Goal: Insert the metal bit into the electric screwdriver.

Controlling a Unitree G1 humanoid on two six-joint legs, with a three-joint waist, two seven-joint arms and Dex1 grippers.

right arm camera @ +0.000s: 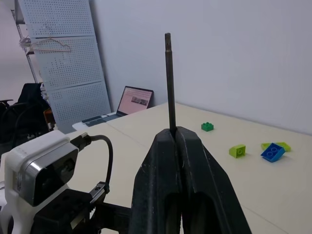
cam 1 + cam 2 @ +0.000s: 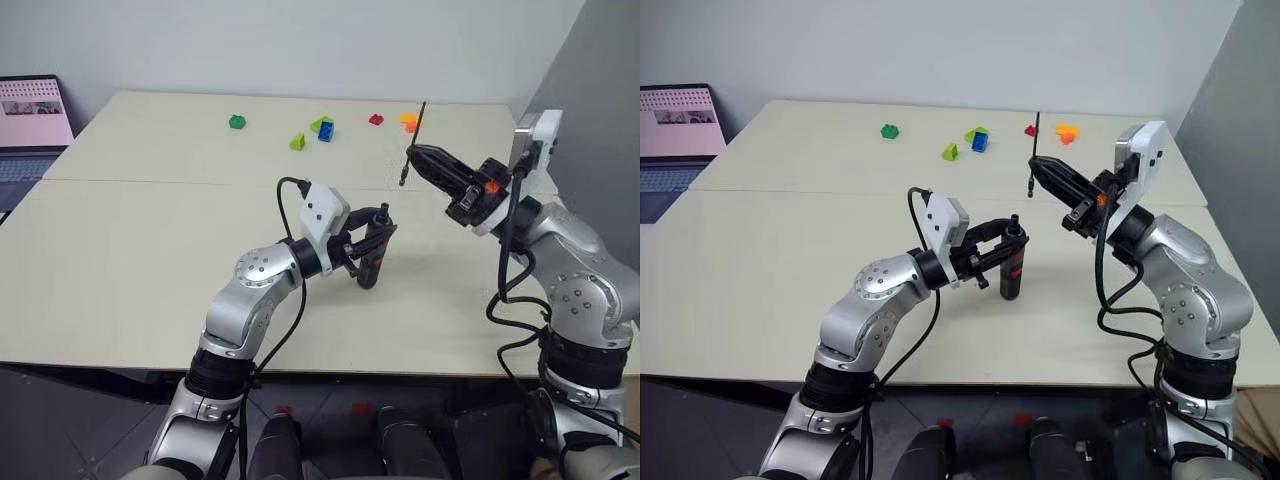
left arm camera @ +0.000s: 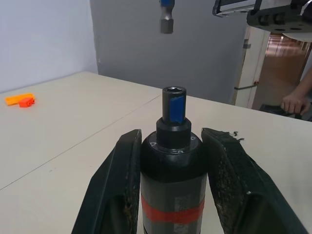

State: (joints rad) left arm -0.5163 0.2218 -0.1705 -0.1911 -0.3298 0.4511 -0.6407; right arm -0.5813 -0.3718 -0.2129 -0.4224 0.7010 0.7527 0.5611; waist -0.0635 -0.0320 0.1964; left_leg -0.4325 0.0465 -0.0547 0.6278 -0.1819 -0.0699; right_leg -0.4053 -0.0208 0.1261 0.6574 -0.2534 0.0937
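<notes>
Left gripper (image 2: pixel 1002 243), nearest the head camera, is clamped on the electric screwdriver (image 2: pixel 1012 262), holding it upright just above the table (image 2: pixel 150 290); socket opening faces up (red band on the body, blue patch on the side of the socket in the left wrist view). Right gripper (image 2: pixel 418 157) is pinched tight on the metal bit (image 2: pixel 411 143), gripped at mid-length, rod near vertical. Bit's lower end hangs above and to the right of the socket, well apart; not yet inserted.

Risks, as judged: thin rod may pivot in the pinch if it meets the socket rim off-axis; slight tilt would make it skid off.

Surroundings: pale tabletop with a seam; coloured toy bricks (image 2: pixel 325 130) far side; laptop (image 2: pixel 30 135) at left; grey-white walls, pegboard (image 1: pixel 63 63) behind.
</notes>
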